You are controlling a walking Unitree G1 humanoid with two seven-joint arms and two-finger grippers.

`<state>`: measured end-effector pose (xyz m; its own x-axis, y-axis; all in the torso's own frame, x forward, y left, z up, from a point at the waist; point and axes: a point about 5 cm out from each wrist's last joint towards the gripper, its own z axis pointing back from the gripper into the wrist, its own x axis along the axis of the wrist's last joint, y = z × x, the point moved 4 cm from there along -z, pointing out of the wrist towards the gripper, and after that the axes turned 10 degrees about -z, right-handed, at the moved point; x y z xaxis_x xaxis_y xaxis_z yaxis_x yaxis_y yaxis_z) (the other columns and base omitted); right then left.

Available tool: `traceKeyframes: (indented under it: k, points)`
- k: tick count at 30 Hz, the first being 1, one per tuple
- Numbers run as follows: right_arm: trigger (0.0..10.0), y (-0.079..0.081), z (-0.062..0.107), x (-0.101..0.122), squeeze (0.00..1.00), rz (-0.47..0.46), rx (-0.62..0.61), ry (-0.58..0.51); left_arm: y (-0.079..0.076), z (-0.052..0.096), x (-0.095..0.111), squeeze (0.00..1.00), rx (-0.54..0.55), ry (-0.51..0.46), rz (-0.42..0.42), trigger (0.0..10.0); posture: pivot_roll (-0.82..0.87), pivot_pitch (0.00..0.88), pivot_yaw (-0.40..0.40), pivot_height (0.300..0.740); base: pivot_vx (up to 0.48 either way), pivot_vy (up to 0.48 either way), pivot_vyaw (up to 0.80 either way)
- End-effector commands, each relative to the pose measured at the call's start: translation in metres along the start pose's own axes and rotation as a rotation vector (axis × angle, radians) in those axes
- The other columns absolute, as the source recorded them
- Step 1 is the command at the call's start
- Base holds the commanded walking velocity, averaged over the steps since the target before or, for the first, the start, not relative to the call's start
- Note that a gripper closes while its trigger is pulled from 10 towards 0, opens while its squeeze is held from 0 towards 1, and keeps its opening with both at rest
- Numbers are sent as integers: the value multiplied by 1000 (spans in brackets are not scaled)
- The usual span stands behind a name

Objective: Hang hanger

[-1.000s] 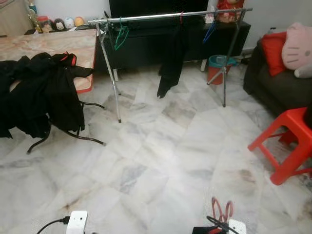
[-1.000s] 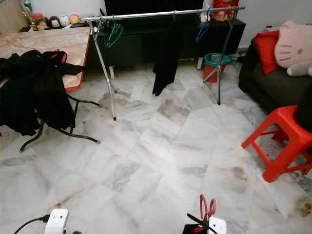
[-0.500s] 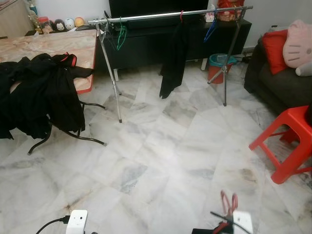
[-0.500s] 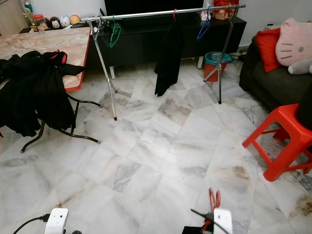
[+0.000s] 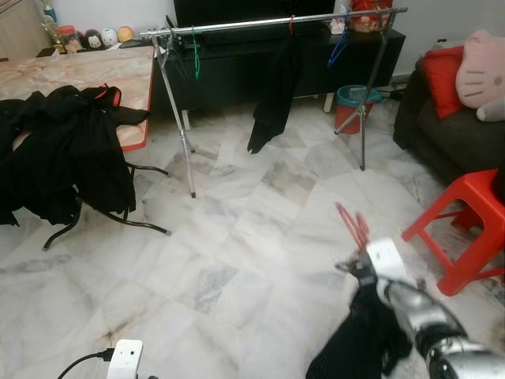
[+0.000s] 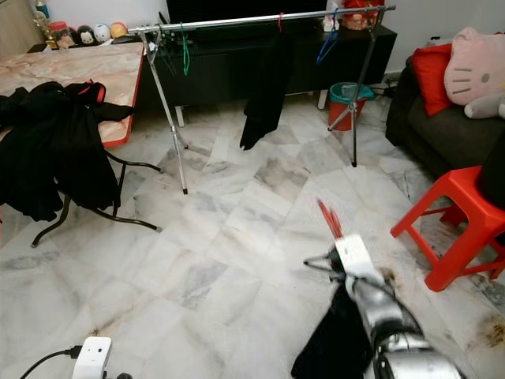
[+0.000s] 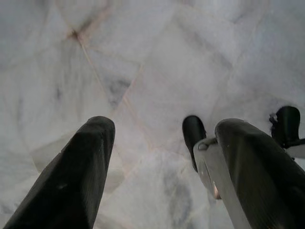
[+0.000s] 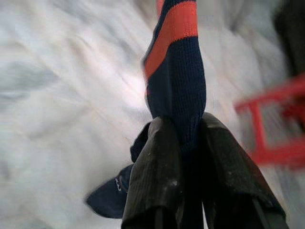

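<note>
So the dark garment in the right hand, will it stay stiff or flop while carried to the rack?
Probably floppy: the garment hangs limp below the right hand. It looks like soft knit, bunched where the fingers pinch it, so it may slip. It likely swings as the arm moves toward the rack.

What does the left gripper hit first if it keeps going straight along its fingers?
Most likely the marble floor. The left gripper points down at bare tiles, fingers apart with nothing between them. A small black part sits beside the line, not clearly in it; depth is hard to judge.
</note>
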<state>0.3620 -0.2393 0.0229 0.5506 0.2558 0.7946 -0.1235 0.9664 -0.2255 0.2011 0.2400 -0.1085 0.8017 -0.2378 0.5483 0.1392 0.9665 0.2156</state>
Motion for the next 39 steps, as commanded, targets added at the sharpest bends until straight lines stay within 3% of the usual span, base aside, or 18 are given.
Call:
traceKeyframes:
  k: [1,4,5,6,8,15,16,18,21,22,26,28,39]
  points:
    - [10000,9,0,30,0,38,124,-77,2,1,-1,0,13,-17,-3,10000,-140,0,-10,732,0,0,0]
    - [10000,20,4,46,0,97,264,-111,2,1,2,0,17,-41,-6,10000,-137,0,-12,732,0,0,0]
    - [10000,25,8,52,0,154,338,-125,1,1,4,0,16,-54,-13,10000,-137,0,-15,732,0,0,0]
    - [10000,25,8,52,0,154,338,-125,1,1,4,0,16,-54,-13,10000,-137,0,-15,732,0,0,0]
    - [10000,33,16,64,0,271,454,-141,1,2,8,0,15,-90,-22,10000,-135,0,-18,732,0,0,0]
    - [10000,51,28,83,0,347,618,-177,1,5,26,0,36,-221,-118,10000,-133,0,-30,732,0,0,0]
    - [10000,55,30,82,0,377,651,-174,22,7,64,0,64,-343,-155,10000,-126,0,-34,732,0,0,0]
    - [10000,59,31,82,0,395,677,-171,48,17,115,0,90,-503,-190,10000,-123,0,-37,732,0,0,0]
    - [10000,65,33,81,0,425,713,-166,53,31,146,0,80,-635,-222,10000,-118,0,-42,732,0,0,0]
    - [10000,70,35,82,0,442,739,-168,48,39,159,0,51,-709,-234,10000,-116,0,-43,732,0,0,0]
    - [10000,75,38,86,0,456,768,-180,40,48,172,0,-9,-775,-236,10000,-115,0,-44,732,0,0,0]
    - [10000,84,44,94,0,471,817,-210,19,62,193,0,-163,-851,-242,10000,-113,0,-46,732,0,0,0]
    - [10000,100,59,116,0,533,907,-290,-21,82,204,0,-447,-834,-345,10000,-115,0,-45,732,0,0,0]
